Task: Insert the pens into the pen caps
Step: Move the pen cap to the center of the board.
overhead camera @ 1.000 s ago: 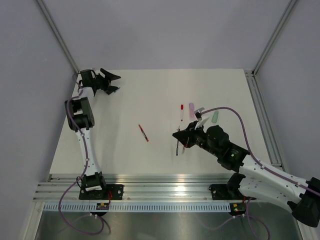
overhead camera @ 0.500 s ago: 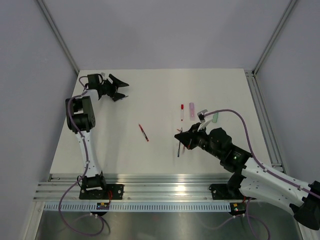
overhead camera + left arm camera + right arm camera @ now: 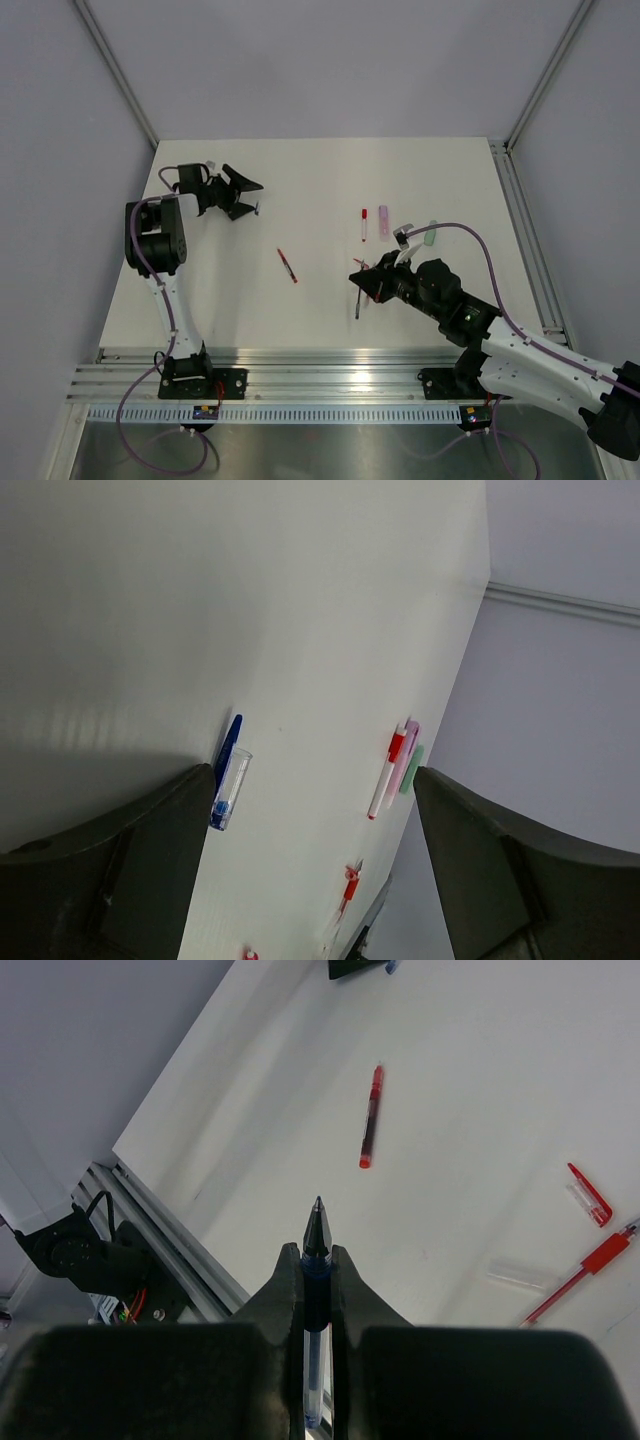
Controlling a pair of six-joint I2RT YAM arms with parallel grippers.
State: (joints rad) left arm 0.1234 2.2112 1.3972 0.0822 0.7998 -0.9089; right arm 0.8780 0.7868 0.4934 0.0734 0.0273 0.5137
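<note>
My right gripper [image 3: 317, 1256] is shut on a blue pen [image 3: 316, 1228], whose dark tip sticks out past the fingers. In the top view this gripper [image 3: 362, 279] hovers right of centre. A red pen [image 3: 287, 266] lies mid-table. A blue pen cap [image 3: 228, 775] with a clear end lies just inside the left finger of my open left gripper [image 3: 312, 774], which sits at the far left [image 3: 241, 195] in the top view. A red-and-white pen [image 3: 364, 224], a pink one [image 3: 383, 222] and a green one [image 3: 431, 233] lie farther back. A red cap [image 3: 588, 1193] and another red pen [image 3: 578, 1276] lie right of the held pen.
A metal rail [image 3: 300, 368] runs along the near edge, with the arm bases bolted on it. A second rail [image 3: 520, 215] borders the table's right side. Grey walls close in the back and sides. A small clear tube [image 3: 520, 1273] lies by the red pen.
My left gripper has swung from the far left corner to the right and nearer, over the blue cap. The right gripper has shifted only slightly, still holding the blue pen.
</note>
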